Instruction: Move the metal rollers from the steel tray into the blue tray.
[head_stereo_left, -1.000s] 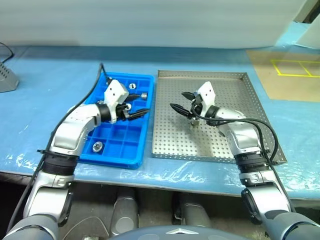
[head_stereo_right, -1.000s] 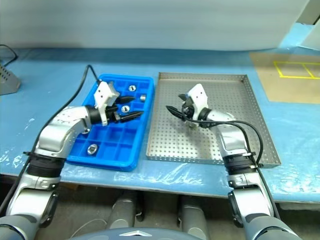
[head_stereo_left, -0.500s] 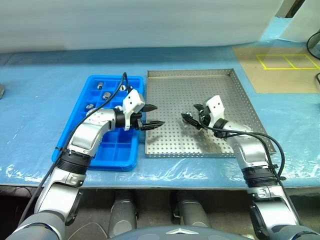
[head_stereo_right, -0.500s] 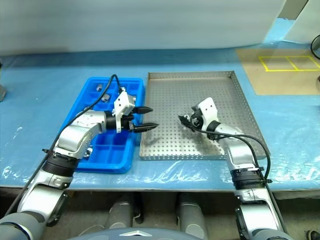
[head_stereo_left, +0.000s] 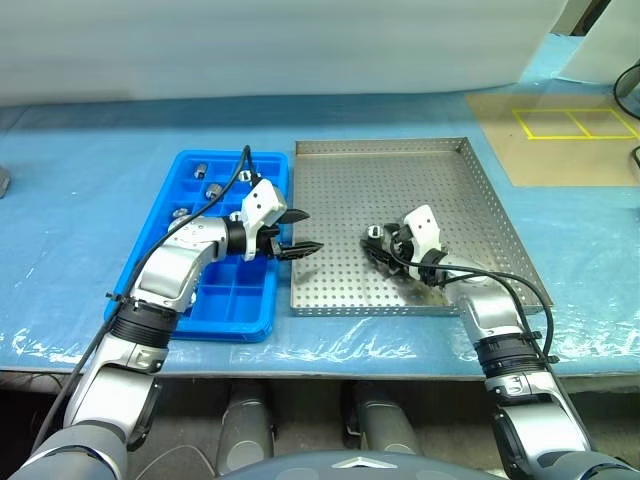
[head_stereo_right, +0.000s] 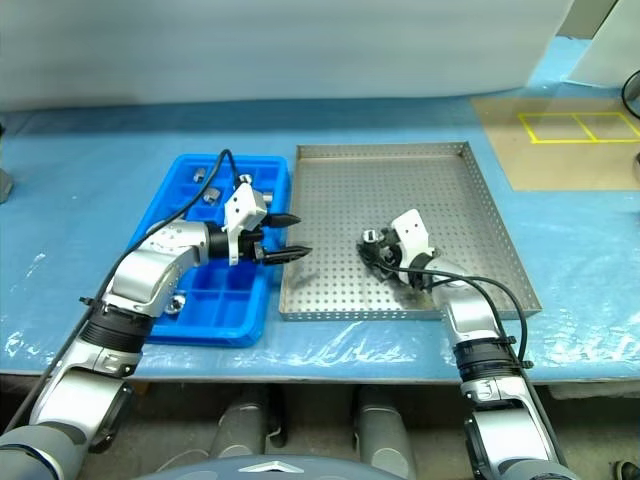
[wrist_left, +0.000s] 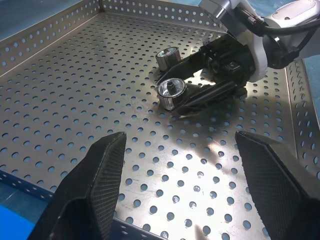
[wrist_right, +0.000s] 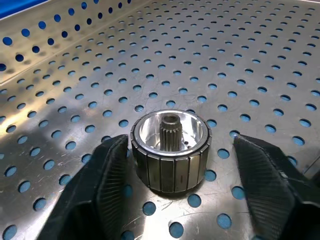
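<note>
The steel tray (head_stereo_left: 450, 190) lies on the table to the right of the blue tray (head_stereo_left: 225, 308). My right gripper (head_stereo_left: 378, 250) rests low on the steel tray's perforated floor. Its open fingers straddle one metal roller (wrist_right: 170, 150): one finger (wrist_right: 112, 170) touches the roller's side, the other (wrist_right: 262, 175) stands a little off it. A second roller (wrist_left: 168, 54) sits just beyond. My left gripper (head_stereo_left: 300, 232) hovers open and empty over the seam between the two trays. Rollers (head_stereo_left: 213, 190) lie in the blue tray's far compartments.
Blue plastic sheeting (head_stereo_left: 90, 200) covers the table. At the far right is a brown board with yellow taped squares (head_stereo_left: 570, 122). The table's front edge runs just below both trays. A black cable (head_stereo_left: 238, 175) arcs over the blue tray from my left wrist.
My right gripper has sunk onto the steel tray's floor and its fingers have narrowed around the roller. The left gripper has moved toward the steel tray and a little lower. The camera swung right early on.
</note>
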